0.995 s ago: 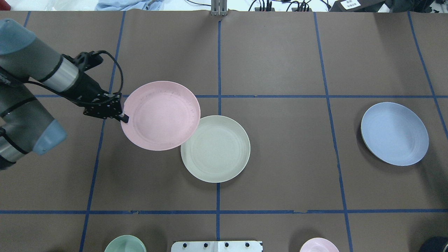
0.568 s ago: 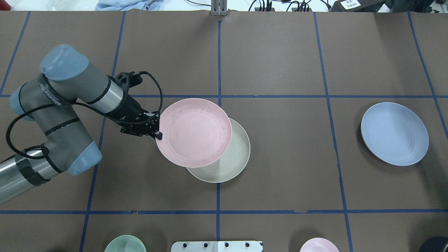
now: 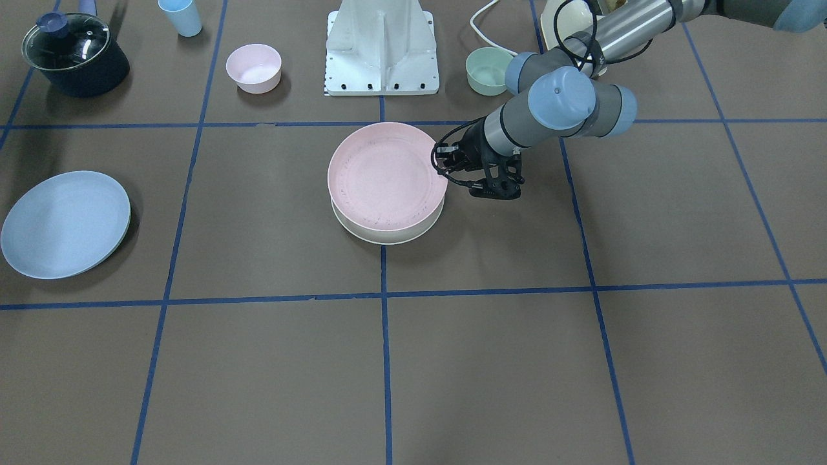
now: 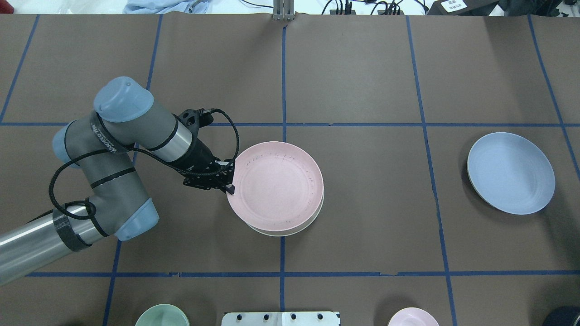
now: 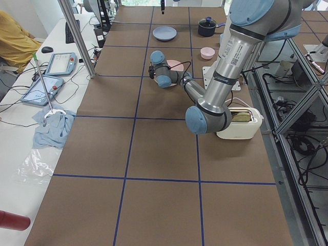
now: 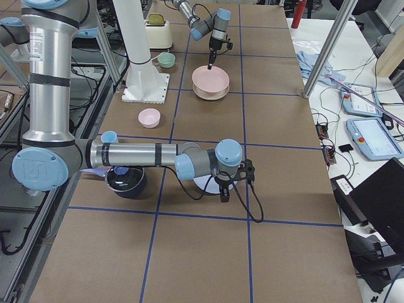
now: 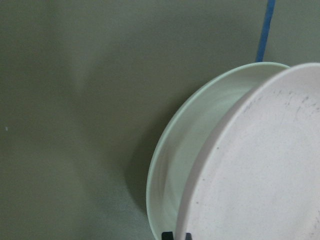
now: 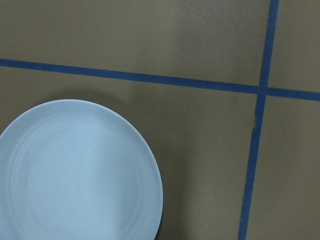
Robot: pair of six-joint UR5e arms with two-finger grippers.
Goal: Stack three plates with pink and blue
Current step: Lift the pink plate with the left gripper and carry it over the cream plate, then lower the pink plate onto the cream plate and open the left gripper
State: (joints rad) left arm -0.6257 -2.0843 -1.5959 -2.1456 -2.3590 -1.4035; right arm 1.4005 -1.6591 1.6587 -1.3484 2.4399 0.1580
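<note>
My left gripper is shut on the left rim of the pale pink plate and holds it just over the cream-white plate, covering nearly all of it. In the front view the pink plate sits slightly above the cream plate, with the gripper at its edge. The left wrist view shows a gap between the pink plate and the cream plate. The light blue plate lies alone at the right. My right gripper hovers over it; I cannot tell if it is open.
A small pink bowl, a green bowl, a blue cup and a dark lidded pot stand near the white robot base. A toaster sits beside the left arm.
My left arm has carried the pink plate to the right and nearer the robot, from beside the cream plate to directly over it. The blue plate has not moved.
</note>
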